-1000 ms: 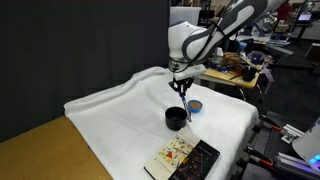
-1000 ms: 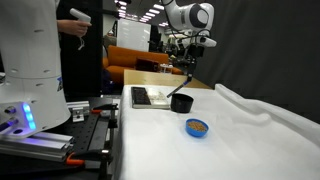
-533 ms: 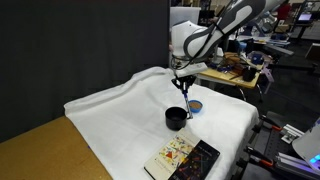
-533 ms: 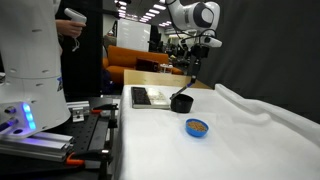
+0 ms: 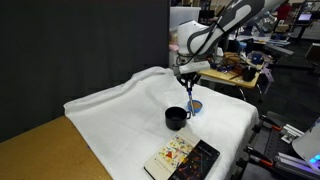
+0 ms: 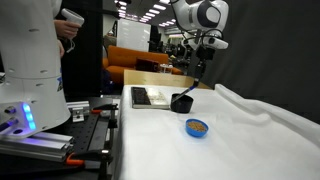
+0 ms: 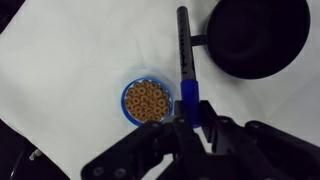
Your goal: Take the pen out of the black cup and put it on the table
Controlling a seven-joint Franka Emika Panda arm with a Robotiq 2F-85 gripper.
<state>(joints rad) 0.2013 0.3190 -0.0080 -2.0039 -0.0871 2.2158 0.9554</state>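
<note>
The gripper (image 7: 188,118) is clamped tight on the pen (image 7: 184,50), its fingers pinching the blue upper end with the dark tip pointing down. In the wrist view, the pen hangs outside the black cup (image 7: 258,35), lined up between the cup's handle side and a small blue bowl (image 7: 147,101) of cereal rings. It's in the air above the white-draped table (image 5: 110,105), though how far off the cloth is hard to judge. A book (image 5: 183,158) lies near the table's edge.

Even indoor light; the white surface (image 5: 120,110) is bright with soft shadows. Wrist view slightly blurred, dark-cornered.
</note>
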